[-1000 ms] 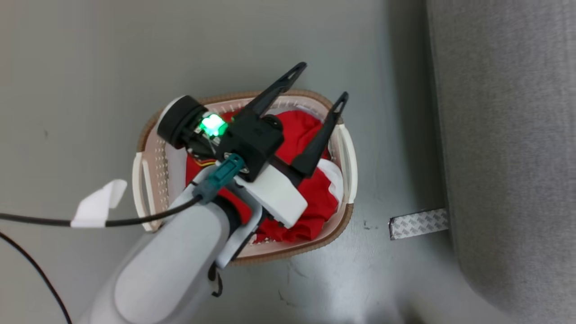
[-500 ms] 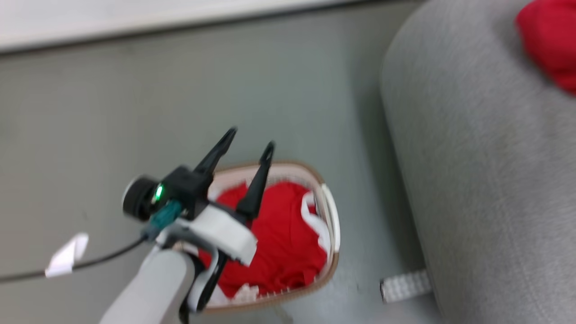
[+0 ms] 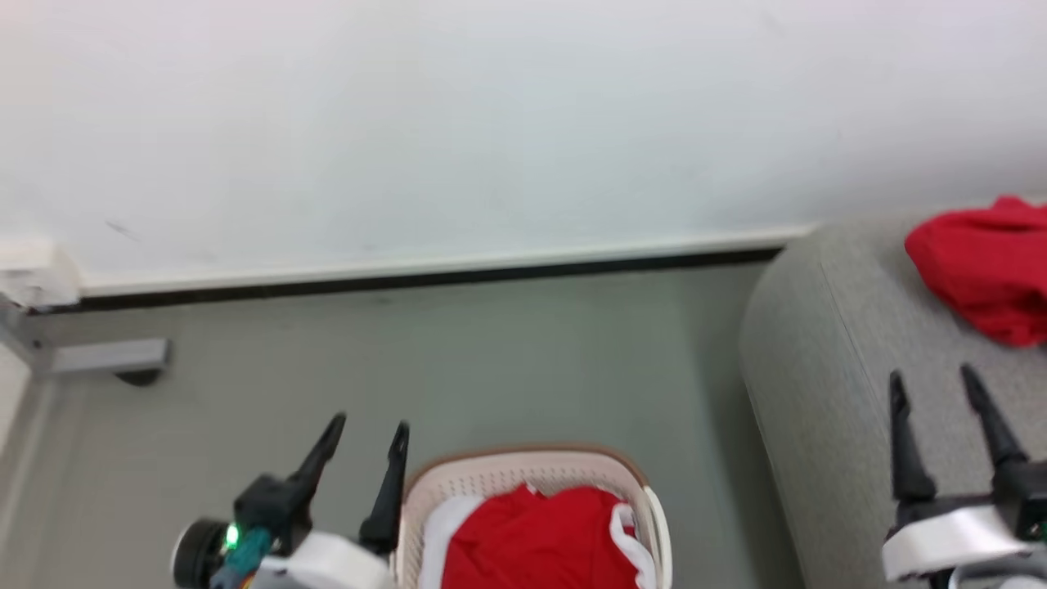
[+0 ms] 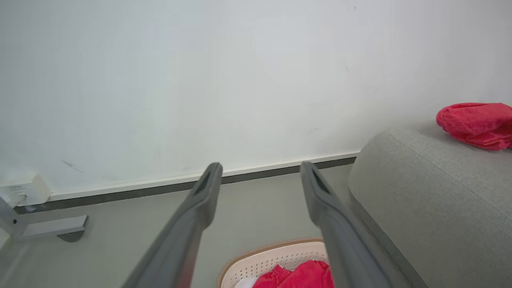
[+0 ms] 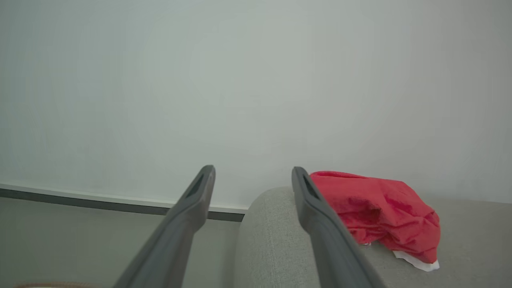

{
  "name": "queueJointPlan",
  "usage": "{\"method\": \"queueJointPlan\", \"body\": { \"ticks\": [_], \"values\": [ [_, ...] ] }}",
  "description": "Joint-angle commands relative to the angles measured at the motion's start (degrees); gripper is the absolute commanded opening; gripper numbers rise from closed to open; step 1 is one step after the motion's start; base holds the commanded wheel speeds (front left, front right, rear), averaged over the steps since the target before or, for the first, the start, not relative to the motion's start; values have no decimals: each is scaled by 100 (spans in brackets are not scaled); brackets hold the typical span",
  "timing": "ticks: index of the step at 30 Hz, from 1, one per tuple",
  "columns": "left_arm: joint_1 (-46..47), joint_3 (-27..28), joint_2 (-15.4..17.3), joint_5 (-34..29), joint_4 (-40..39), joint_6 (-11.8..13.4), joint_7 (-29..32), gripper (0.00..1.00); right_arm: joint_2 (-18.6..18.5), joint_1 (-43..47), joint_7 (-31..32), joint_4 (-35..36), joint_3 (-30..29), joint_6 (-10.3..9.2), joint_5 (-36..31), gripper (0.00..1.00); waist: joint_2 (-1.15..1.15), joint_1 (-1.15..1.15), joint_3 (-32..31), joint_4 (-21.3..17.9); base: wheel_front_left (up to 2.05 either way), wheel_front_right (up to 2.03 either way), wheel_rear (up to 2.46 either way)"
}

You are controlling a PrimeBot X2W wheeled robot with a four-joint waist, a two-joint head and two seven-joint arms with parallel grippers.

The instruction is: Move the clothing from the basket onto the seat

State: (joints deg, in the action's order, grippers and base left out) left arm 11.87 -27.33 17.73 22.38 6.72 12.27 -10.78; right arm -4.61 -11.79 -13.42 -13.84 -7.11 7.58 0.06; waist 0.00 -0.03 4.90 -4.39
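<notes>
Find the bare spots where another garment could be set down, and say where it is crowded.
Bare: the seat from its rounded end up to the red garment; also the floor between wall and basket. Crowded: the basket, filled with clothing.

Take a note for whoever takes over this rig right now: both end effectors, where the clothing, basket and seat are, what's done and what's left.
Left end effector: open, empty, raised beside the basket.
Right end effector: open, empty, over the seat.
Done: one red garment lies on the seat.
Left: red clothing with white trim is in the basket, which stands on the floor next to the seat. Move it across.
</notes>
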Motion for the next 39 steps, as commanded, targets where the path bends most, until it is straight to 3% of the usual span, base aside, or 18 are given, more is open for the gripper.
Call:
{"method": "queueJointPlan", "body": {
  "ticks": [1,10,23,39],
  "values": [
    [-267,68,98,38,49,82,-91,100,57,254,-7,50,72,-16,104,100,0,3,-524,418,0,0,0],
    [-1087,492,75,221,262,325,-402,100,168,1040,-114,-172,403,-16,191,100,0,3,-791,653,0,0,0],
    [-1541,1156,-173,-83,231,56,-440,100,167,1248,-177,-526,350,-16,395,100,0,3,-861,570,0,0,0],
    [-1568,1519,-499,-429,330,-300,-439,100,168,1212,-181,-462,366,-16,475,100,0,3,-829,530,0,0,0]
  ]
}}
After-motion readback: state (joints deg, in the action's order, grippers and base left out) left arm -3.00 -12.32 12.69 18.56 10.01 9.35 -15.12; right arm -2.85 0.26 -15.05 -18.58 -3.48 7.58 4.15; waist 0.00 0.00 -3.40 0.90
